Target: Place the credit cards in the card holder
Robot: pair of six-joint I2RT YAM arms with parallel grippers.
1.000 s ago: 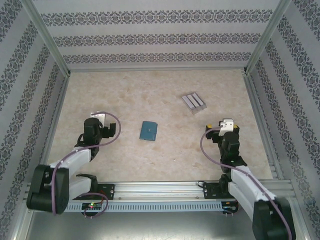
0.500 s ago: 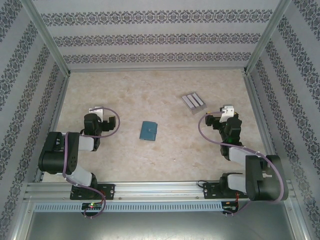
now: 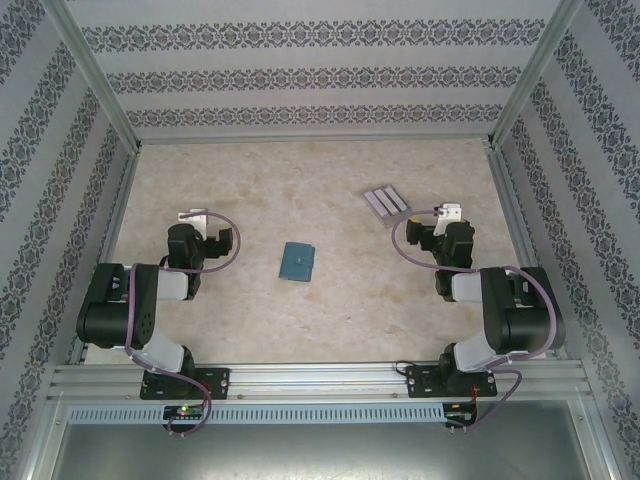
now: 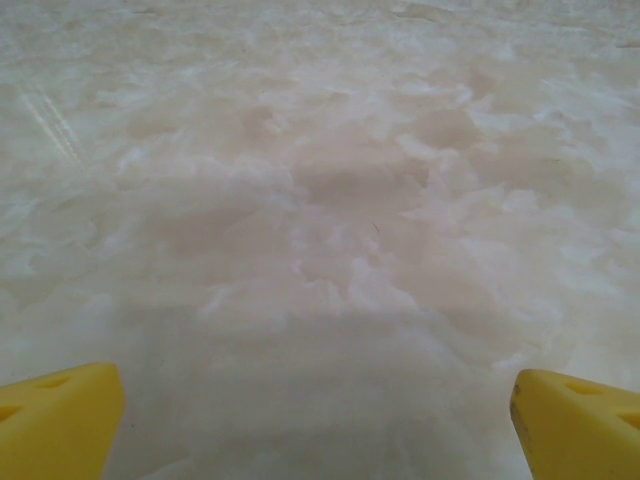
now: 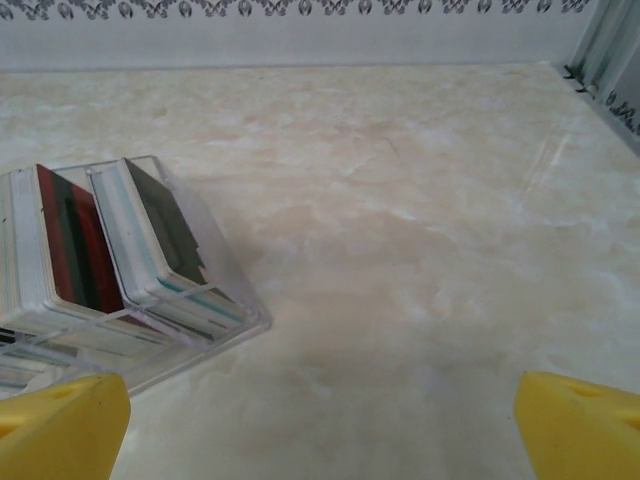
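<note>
Left gripper (image 4: 320, 428): jaws wide apart, nothing held, over worktop (image 4: 330, 180) | Right gripper (image 5: 320, 425): jaws wide apart, nothing held; credit cards (image 5: 100, 250) in clear tray (image 5: 225, 325) just ahead, left | Card holder (image 3: 297, 262): flat mid-worktop, between arms.

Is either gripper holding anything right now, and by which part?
Nothing is held. The left gripper is open over the bare table. The right gripper is open too, apart from the credit cards.
</note>
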